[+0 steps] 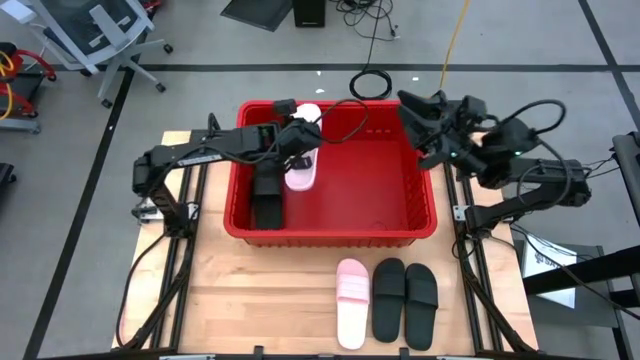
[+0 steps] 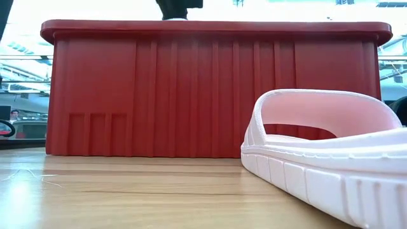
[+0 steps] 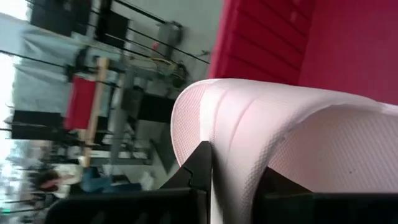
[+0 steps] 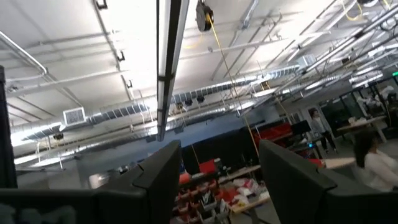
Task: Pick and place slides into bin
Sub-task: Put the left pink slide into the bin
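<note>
The left gripper [image 1: 300, 150] hangs over the far-left part of the red bin [image 1: 425, 215], its jaws closed tight on the edge of a pale pink slide [image 1: 303, 165] held above the bin floor. A black slide [image 1: 268, 195] lies in the bin's left side, just beside it. The right gripper [image 1: 420, 125] waits above the bin's far-right corner, jaws half open and holding nothing. On the worktop [image 1: 250, 300], near the bin, another pink slide [image 1: 351, 301] and two black slides [image 1: 404, 297] lie side by side.

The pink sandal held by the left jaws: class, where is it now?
In the high view, the pink sandal hangs over the red bin's left half, beside a black sandal, gripped by the left gripper.
</note>
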Motion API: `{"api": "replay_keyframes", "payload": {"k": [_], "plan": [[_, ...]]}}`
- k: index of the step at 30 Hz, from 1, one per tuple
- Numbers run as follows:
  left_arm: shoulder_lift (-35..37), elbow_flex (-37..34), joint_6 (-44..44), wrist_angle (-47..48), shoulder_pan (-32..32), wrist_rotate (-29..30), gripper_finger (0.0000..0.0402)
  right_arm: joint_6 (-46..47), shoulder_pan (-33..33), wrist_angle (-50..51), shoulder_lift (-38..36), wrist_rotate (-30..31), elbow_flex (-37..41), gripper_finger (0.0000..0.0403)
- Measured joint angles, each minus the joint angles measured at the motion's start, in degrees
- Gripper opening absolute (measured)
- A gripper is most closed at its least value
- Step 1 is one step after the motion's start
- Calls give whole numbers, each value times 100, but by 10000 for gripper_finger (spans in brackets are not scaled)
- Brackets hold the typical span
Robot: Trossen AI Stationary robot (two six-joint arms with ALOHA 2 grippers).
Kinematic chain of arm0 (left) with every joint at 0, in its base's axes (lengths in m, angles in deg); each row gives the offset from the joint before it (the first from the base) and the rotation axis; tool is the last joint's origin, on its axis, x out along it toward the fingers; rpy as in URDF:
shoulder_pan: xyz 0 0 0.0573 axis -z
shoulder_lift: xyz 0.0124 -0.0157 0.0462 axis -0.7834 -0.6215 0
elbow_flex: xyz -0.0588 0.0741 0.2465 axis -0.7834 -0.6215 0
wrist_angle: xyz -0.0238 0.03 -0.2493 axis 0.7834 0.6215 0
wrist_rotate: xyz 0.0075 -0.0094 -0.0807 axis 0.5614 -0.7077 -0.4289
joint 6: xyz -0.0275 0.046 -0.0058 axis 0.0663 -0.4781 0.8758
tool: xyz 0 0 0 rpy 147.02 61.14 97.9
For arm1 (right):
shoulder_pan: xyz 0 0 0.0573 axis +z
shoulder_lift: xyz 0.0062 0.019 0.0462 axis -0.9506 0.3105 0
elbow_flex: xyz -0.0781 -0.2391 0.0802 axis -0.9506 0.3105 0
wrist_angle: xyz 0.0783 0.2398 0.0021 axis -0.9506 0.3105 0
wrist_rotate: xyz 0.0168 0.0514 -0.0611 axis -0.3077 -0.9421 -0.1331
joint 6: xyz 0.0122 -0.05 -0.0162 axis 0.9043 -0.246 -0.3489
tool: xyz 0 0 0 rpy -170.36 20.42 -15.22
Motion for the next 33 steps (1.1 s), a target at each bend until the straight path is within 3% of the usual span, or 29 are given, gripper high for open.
{"api": "replay_keyframes", "payload": {"k": [7,15,22,33], "plan": [[-449,0,353,194,-270,-573,35,-86,0,230,-301,-2,0,205],[-1106,-2,843,587,-363,-667,35,55,1,452,-355,-15,0,205],[-1549,-2,684,567,-385,-893,35,82,52,512,-355,-19,0,205],[-1690,-77,625,164,-826,-1326,35,87,55,528,-355,-17,0,205]]}}
